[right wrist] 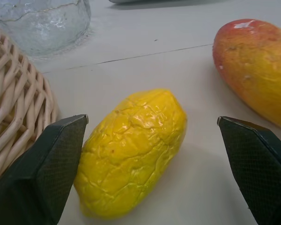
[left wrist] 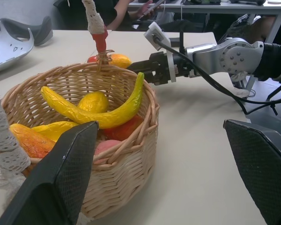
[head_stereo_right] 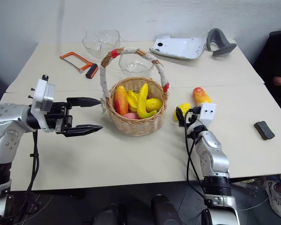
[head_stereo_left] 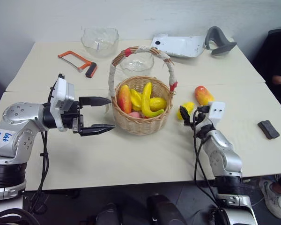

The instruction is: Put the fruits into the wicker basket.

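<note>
Wicker, round and tan, the basket (head_stereo_left: 141,123) sits mid-table with its cloth-wrapped handle (head_stereo_left: 113,70) arching overhead, and it is already well stocked: a curved banana (head_stereo_left: 146,101) draped across the top, a lemon (head_stereo_left: 157,103) tucked beside it, a red-orange mango (head_stereo_left: 124,99) standing at the left wall, something pink low in the middle. Two fruits are out on the table (head_stereo_left: 131,159), just right of the basket: a wrinkled yellow fruit (right wrist: 133,150) and, a little beyond it, a second mango (head_stereo_left: 203,95), red on top, orange below. They lie near each other but apart.

Left gripper (head_stereo_left: 97,115) hovers level at the basket's left side, both black fingers spread wide, nothing between them, tips just short of the weave. From its wrist view the basket wall sits right between the open fingers.

Right gripper (head_stereo_left: 183,115) points forward at the yellow fruit, jaws wide; in its wrist view the fruit lies between the two fingertips (right wrist: 42,168), close up to the left one with a gap on the right, with the basket's wall to one side and the loose mango to the other.

Behind the basket stand two glass bowls (head_stereo_left: 100,41), one close to the handle, one farther back. An orange hacksaw (head_stereo_left: 77,62) rests at back left, a white and grey device (head_stereo_left: 180,45) at back right, a small black block (head_stereo_left: 269,129) near the right edge.
</note>
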